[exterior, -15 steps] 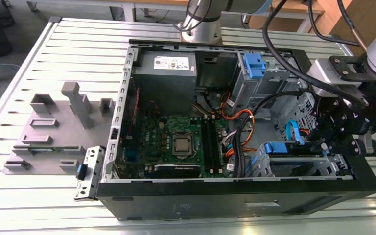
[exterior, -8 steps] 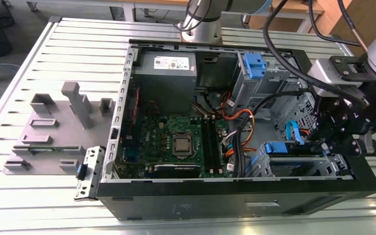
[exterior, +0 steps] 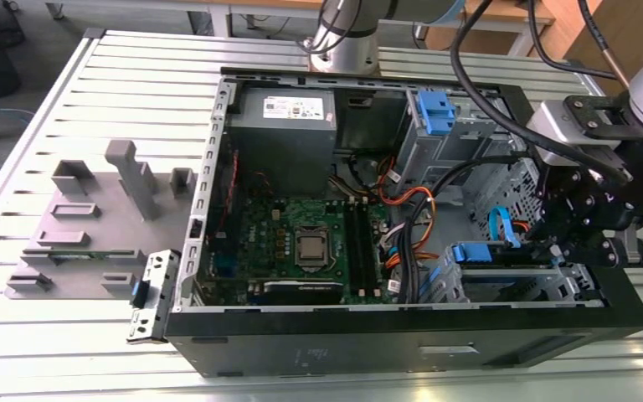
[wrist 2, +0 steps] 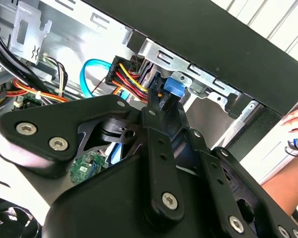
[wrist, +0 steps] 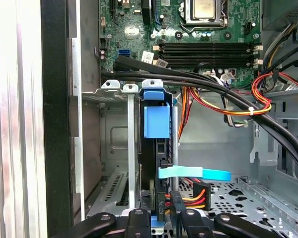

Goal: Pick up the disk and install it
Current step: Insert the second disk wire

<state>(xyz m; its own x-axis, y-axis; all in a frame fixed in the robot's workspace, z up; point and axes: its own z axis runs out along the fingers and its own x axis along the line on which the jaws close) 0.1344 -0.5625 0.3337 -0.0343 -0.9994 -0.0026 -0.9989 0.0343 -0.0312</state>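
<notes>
The disk (wrist: 156,121) stands on edge in the metal drive bay (wrist: 114,91) at the front corner of the open computer case, its blue carrier tab on top. In the exterior view the disk (exterior: 484,253) sits in the cage at that view's lower right, with my black gripper (exterior: 545,251) right beside it. My gripper (wrist: 160,218) is part open around the disk's near edge, one finger at each flat side. In the second wrist view the gripper (wrist 2: 159,96) is at the dark drive edge next to the blue tab of the disk (wrist 2: 175,87).
Black cable bundles (wrist: 213,94) and red-yellow power wires (wrist: 258,104) cross just past the bay, and a light-blue data cable (wrist: 193,173) lies by the drive. A bare blue bracket (exterior: 434,110), the grey power supply (exterior: 285,117) and motherboard (exterior: 299,243) share the case. A person's hand (wrist 2: 297,126) rests outside the case wall.
</notes>
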